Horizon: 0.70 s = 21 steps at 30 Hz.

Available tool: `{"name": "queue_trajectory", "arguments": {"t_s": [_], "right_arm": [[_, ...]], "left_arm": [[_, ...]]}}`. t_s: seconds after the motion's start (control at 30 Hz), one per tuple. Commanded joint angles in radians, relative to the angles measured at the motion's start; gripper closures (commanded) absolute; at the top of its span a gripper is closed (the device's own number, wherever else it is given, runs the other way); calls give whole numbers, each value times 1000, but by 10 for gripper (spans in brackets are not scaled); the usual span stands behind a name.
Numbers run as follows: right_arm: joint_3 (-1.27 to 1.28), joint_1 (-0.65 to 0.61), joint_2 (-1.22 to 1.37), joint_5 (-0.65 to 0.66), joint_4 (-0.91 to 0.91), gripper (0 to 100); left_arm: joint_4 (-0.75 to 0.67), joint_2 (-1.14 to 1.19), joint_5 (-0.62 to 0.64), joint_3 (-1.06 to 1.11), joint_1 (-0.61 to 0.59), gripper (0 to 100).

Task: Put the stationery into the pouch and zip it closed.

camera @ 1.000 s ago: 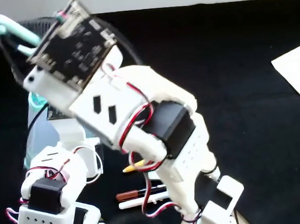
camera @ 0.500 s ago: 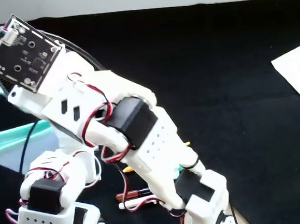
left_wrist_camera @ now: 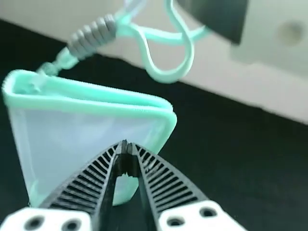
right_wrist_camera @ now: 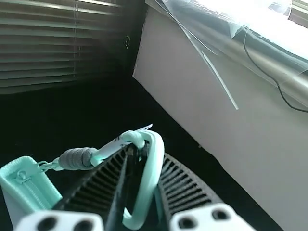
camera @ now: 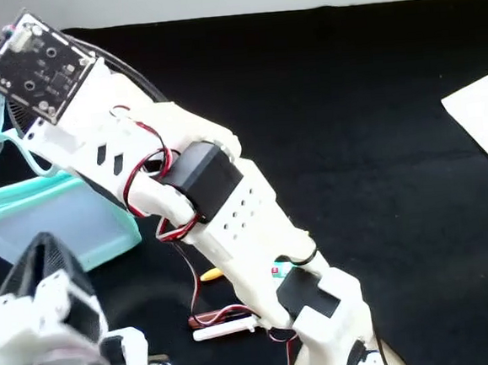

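While the right gripper point(right_wrist_camera: 134, 159) has its jaws clamped narrow on the mint-green carabiner point(right_wrist_camera: 147, 138), the left gripper point(left_wrist_camera: 126, 156) shows its ribbed black jaws pressed together. Their tips meet in front of the frosted side wall of the pouch point(left_wrist_camera: 72, 139), and whether they touch that wall cannot be told. From the carabiner a mint cord runs through a grey ribbed sleeve point(right_wrist_camera: 77, 156) to a corner of the pouch's mint-trimmed top edge.

Seen from the high view, the pouch sits at the left of the black tabletop point(camera: 376, 138), its top edge tilted. It lies beneath the right arm point(camera: 230, 226), which stretches from the near edge to the far left with a bare circuit board point(camera: 36, 68) on its wrist. The left arm point(camera: 44, 325) is at the near left corner, just beside the pouch.

The stationery lies outside the pouch on the tabletop, near the right arm's base. A brown pen point(camera: 206, 319) and a white pen point(camera: 226, 328) lie side by side, with a yellow tip point(camera: 211, 275) just beyond them, its remainder hidden by the arm. A white sheet point(camera: 484, 121) lies at the right edge, well apart.
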Motion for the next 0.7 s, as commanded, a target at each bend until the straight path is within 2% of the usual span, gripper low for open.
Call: {"name": "queue_trajectory", "arguments": {"t_s": [0.0, 0.17, 0.27, 0.43, 0.53, 0.67], "right_arm": [[-28, 12, -8, -41, 18, 992], [-24, 8, -8, -48, 93, 992], [-21, 8, -8, -49, 113, 992], [-21, 8, -7, -127, 117, 992], [-24, 8, -7, -130, 114, 992], [-28, 8, -8, -130, 114, 992]], "left_arm": [[9, -8, 0, -93, -50, 990], [31, -8, -9, -173, -122, 989], [37, -5, -100, -222, -157, 989], [26, 2, -206, -289, -242, 989], [-44, 28, -218, -295, -343, 988], [-178, 159, -216, -297, -541, 922]]}}
